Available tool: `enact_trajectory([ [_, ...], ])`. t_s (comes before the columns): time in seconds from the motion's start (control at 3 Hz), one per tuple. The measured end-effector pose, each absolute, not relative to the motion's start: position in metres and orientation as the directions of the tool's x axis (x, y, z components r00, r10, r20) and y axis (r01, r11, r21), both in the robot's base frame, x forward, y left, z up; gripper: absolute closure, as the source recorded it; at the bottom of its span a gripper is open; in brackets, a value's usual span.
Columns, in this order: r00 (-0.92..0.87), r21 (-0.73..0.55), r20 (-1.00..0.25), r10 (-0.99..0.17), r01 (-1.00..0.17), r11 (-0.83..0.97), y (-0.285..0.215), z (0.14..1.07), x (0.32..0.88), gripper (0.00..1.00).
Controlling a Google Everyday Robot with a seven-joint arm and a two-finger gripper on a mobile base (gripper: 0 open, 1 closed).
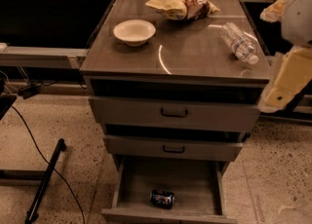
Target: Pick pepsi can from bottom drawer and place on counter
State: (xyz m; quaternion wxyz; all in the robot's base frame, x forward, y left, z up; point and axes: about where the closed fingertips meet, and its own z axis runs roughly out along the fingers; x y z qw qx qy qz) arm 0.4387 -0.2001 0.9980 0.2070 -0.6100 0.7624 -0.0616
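Note:
The pepsi can (162,198) lies on its side on the floor of the open bottom drawer (195,181), near its front middle. The counter (190,47) tops the cabinet, with a curved white reflection. Only my gripper's beige fingers (287,77) and white joint show at the right edge, beside the counter's right corner and well above the drawer. My gripper itself is partly out of view.
On the counter stand a white bowl (134,31), a chip bag (183,5) and a clear water bottle (239,43) lying on its side. The two upper drawers (174,113) are shut. A black pole (46,179) and cable lie on the floor at left.

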Motion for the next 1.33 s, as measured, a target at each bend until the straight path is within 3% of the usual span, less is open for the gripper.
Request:
enact_trajectory([
  [0.67, -0.173, -0.161, -0.388, -0.905, -0.954, 0.251, -0.211, 0.838, 0.438, 0.0],
  [1.33, -0.131, -0.091, -0.398, -0.908, -0.979, 0.182, -0.201, 0.791, 0.447, 0.0],
])
